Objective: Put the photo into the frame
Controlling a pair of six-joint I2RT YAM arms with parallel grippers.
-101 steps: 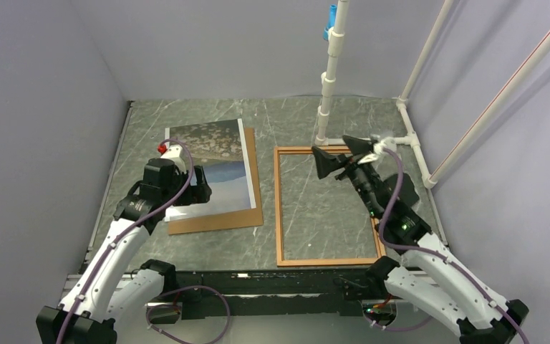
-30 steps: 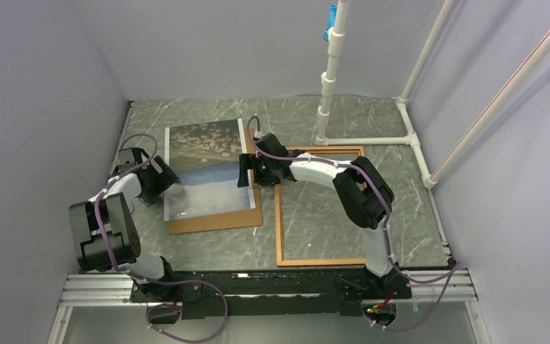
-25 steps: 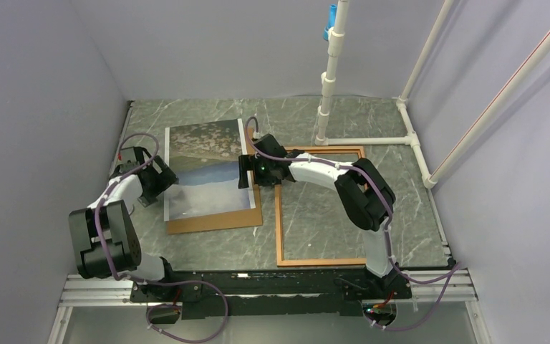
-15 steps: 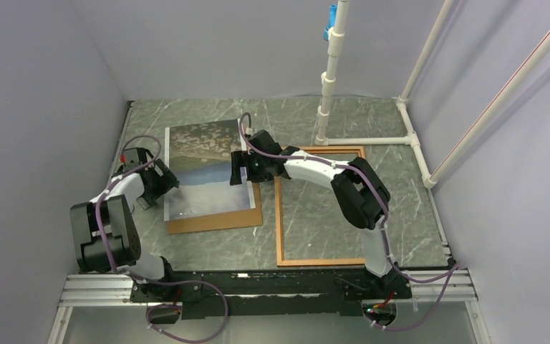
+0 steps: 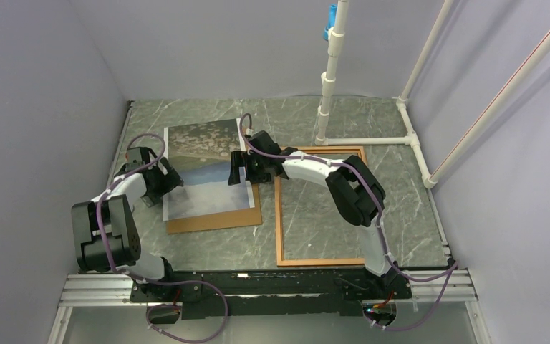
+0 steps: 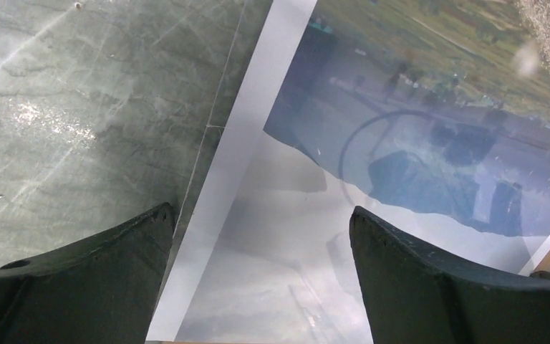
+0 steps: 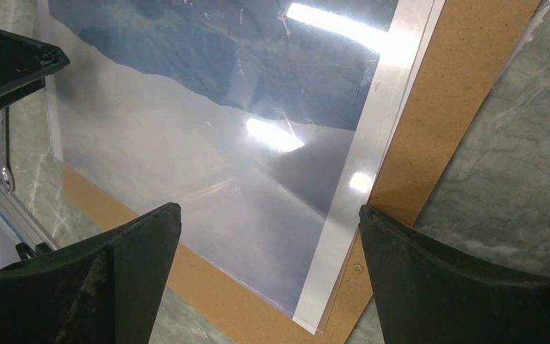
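Note:
The photo (image 5: 199, 159) lies face up on a brown backing board (image 5: 215, 222) at the table's left. The empty wooden frame (image 5: 278, 215) lies flat to its right. My left gripper (image 5: 170, 179) is low at the photo's left edge and open; in the left wrist view its fingers (image 6: 261, 211) straddle the white border of the photo (image 6: 401, 129). My right gripper (image 5: 237, 169) is open over the photo's right edge. The right wrist view shows the right gripper (image 7: 270, 208) spanning the photo (image 7: 222, 143) and the board (image 7: 437, 107). Neither gripper holds anything.
White pipe posts (image 5: 327, 79) stand at the back of the table, with a pipe rail (image 5: 415, 147) along the right. The table's metal rail (image 5: 258, 287) runs along the near edge. Grey walls enclose the marbled tabletop (image 5: 301, 118).
Both arms came down from above to table height. In the last second the right gripper slid left over the photo's right edge, and the left gripper edged right toward its left border.

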